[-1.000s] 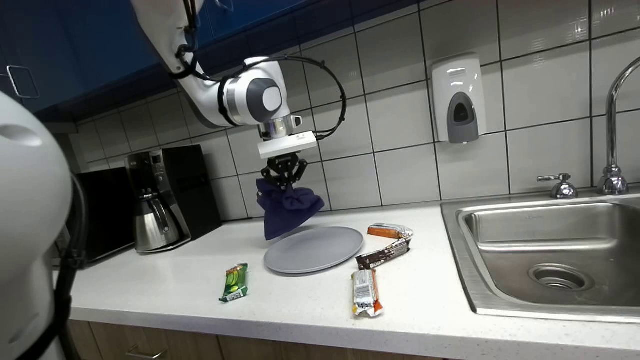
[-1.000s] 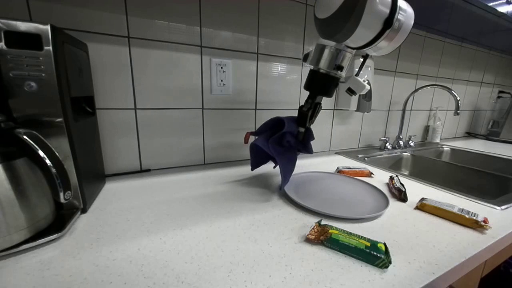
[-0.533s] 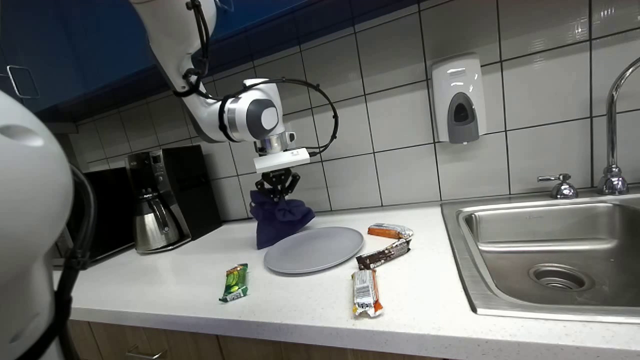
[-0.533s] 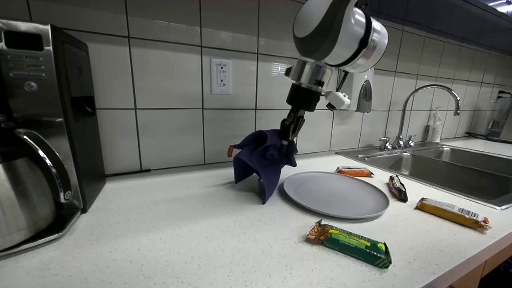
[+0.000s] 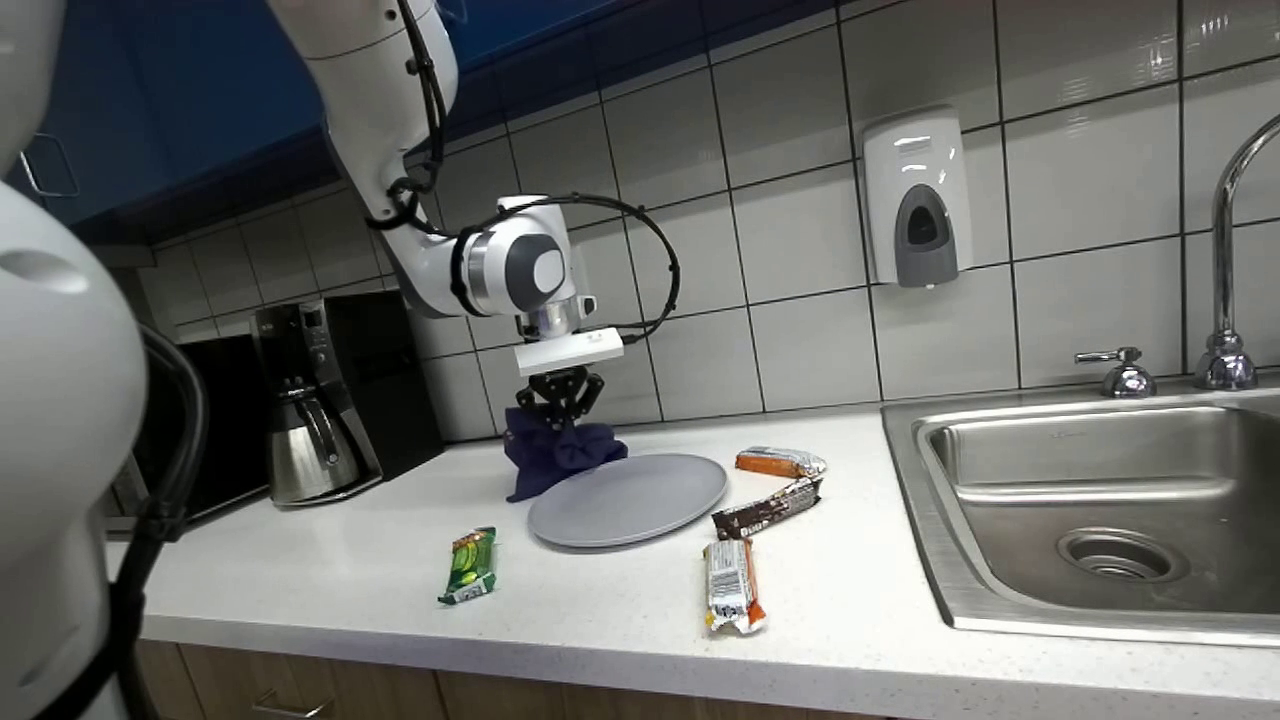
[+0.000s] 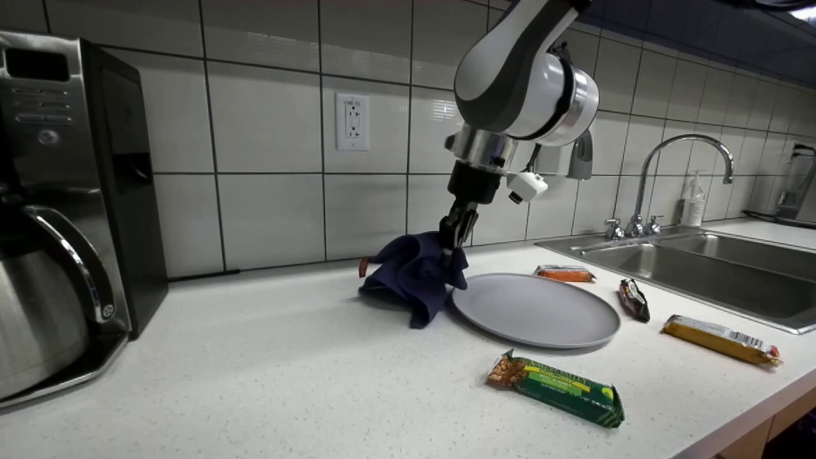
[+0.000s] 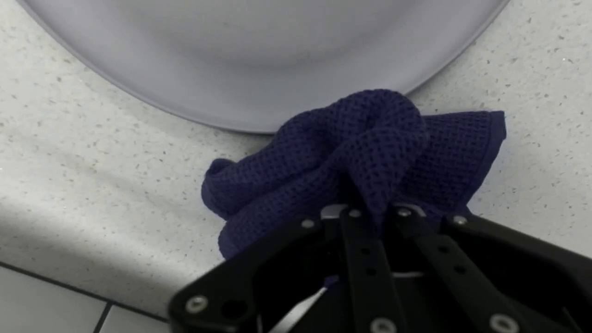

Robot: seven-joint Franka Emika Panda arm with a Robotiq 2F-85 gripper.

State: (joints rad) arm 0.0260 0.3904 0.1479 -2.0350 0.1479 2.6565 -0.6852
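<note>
We see a countertop (image 6: 255, 370) bearing a grey plate (image 6: 535, 312); just beside it, a bunched purple cloth (image 7: 305, 171), lower folds on the countertop. We note the gripper (image 7: 375, 212) pinched closed on the cloth. A green-wrapped bar (image 6: 561, 392) lies near the plate.

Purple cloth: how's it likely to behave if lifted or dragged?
Probably floppy: the cloth bunches in soft folds at the gripper. Likely not very slippery, given the coarse weave in the wrist view. Loose edges might trail, perhaps brushing the plate close by.
</note>
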